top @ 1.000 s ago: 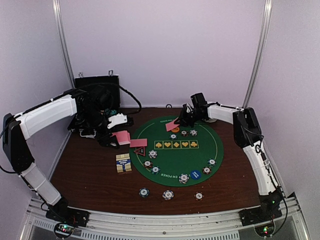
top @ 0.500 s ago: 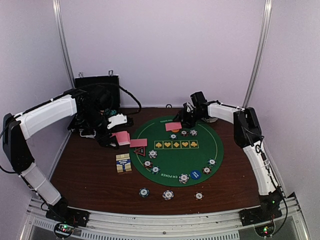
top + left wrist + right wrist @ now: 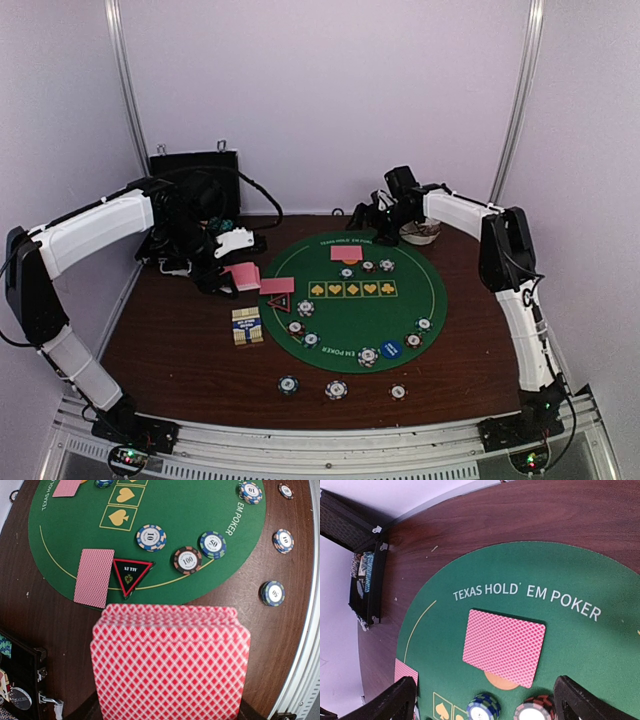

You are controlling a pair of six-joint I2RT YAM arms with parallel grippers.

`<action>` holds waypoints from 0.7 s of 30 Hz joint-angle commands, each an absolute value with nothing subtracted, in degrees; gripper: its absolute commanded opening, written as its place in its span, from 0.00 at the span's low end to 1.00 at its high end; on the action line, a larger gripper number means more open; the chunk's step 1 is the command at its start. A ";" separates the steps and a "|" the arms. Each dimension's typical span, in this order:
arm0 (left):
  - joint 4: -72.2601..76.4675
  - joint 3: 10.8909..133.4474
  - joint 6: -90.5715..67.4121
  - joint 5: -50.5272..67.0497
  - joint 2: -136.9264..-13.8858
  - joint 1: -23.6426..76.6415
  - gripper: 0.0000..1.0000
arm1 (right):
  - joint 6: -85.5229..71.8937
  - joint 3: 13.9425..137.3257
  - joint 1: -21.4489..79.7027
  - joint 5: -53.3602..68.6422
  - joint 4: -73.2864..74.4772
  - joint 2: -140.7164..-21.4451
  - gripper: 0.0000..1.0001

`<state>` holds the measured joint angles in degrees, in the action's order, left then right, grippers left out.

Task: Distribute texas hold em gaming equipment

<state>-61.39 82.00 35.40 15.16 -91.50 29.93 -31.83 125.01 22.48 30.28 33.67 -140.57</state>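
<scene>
Left fingers [image 3: 222, 272]: clenched on the deck [image 3: 170, 665], pink backs up, which fills the space between them in the left wrist view; the fingers themselves barely show at its lower corners. Ahead of the deck, on the green mat [image 3: 175, 510]: black-and-red marker [image 3: 131, 573] just past the deck's far edge, with a second card [image 3: 94, 577] face down just beside it on the left, at the mat's edge. Farther ahead and to the right, three chips [image 3: 188, 560] marked 10, 100 and 50 lie in a loose row on the mat. More chips lie off the mat on the bare tabletop [image 3: 240, 590], well right of the fingers. Right fingers [image 3: 378, 215]: spread wide, holding nothing, held above the far side of the mat. Between and just ahead of them in the right wrist view: one card [image 3: 504, 647], face down below the words TEXAS HOLD'EM POKER, apart from both fingers. Its edge nearest the fingers covers part of the orange disc [image 3: 499, 681]. Two chips sit closer still, at the bottom of that view between the fingers. Blue disc [image 3: 391, 350]: on the mat's near side, well away from both sets of fingers. Black case [image 3: 195, 190]: open, standing beyond the left fingers. Bowls [image 3: 420, 234]: on the tabletop just beside the right fingers. Small blue-and-yellow box [image 3: 246, 326]: on the tabletop near the left fingers, beside the mat.
</scene>
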 commanded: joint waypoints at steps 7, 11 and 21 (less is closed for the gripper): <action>-60.33 82.51 34.74 15.55 -90.46 29.62 0.00 | -37.84 100.70 29.13 34.80 19.80 -118.98 0.99; -60.33 82.48 34.42 15.93 -90.06 29.62 0.00 | -47.54 88.46 33.38 42.00 3.06 -113.04 0.96; -60.35 83.06 33.93 16.86 -90.43 29.62 0.00 | -66.65 75.52 43.16 47.33 -24.30 -112.23 0.91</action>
